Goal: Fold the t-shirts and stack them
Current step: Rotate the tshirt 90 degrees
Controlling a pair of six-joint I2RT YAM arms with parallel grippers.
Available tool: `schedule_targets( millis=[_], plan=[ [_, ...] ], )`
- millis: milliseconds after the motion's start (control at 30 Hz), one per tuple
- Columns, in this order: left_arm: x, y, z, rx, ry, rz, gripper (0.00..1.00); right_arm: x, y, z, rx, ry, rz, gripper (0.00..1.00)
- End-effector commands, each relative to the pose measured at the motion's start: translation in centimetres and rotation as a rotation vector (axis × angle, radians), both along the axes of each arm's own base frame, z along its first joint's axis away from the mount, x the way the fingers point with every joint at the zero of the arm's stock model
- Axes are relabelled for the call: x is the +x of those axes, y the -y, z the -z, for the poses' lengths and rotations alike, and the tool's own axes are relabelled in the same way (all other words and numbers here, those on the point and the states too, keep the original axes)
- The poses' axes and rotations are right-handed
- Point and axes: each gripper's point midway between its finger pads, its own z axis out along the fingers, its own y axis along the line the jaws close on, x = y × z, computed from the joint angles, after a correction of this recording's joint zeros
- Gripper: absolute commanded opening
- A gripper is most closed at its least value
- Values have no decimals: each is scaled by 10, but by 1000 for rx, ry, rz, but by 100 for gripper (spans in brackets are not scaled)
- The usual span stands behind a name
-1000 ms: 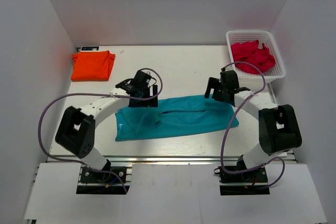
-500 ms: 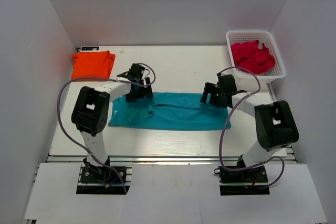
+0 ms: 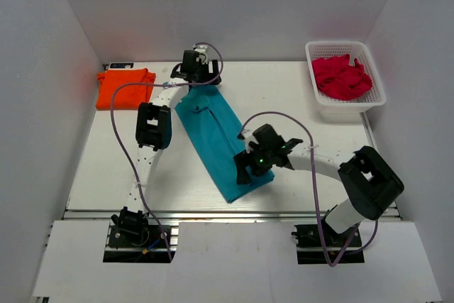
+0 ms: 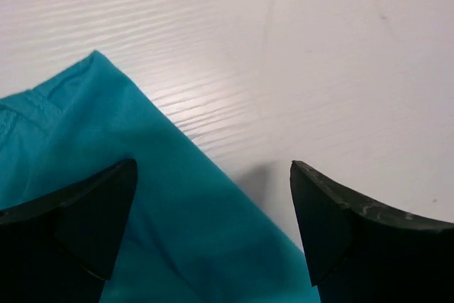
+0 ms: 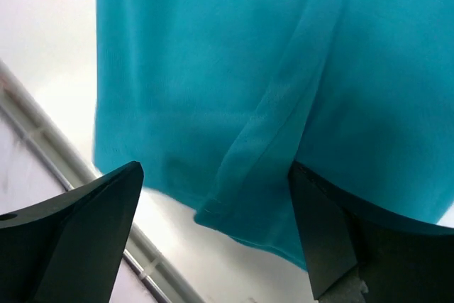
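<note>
Teal shirt (image 3: 213, 140) lies diagonal on counter (image 3: 305, 104). Left pincer (image 4: 213, 164) is over the far end, right pincer (image 5: 216, 168) over the near end. Both are open, probably set for the next fold.

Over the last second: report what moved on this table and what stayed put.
The teal t-shirt swung from lying across the table to a diagonal. The left gripper went to the far side with one end; the right gripper came left and nearer with the other. Both are open now. The orange t-shirt and the basket of pink cloth stayed put.
</note>
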Motion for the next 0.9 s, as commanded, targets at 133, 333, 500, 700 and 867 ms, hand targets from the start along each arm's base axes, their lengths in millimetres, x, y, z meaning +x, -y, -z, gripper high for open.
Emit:
schedule_targets(
  millis=[133, 333, 500, 700, 867],
  plan=[
    [7, 99, 10, -384, 123, 266, 99, -59, -45, 8, 4, -42, -468, 78],
    [0, 129, 21, -545, 109, 243, 99, -78, -88, 1, 47, -30, -685, 78],
    [13, 130, -9, -516, 187, 202, 99, -73, -118, -13, 81, 37, -746, 82],
    [26, 115, -115, -449, 375, 165, 99, -58, -118, -34, 82, 170, -689, 90],
    [16, 93, -218, -436, 501, 162, 99, -47, -120, -68, 141, 303, -644, 90]
  ],
)
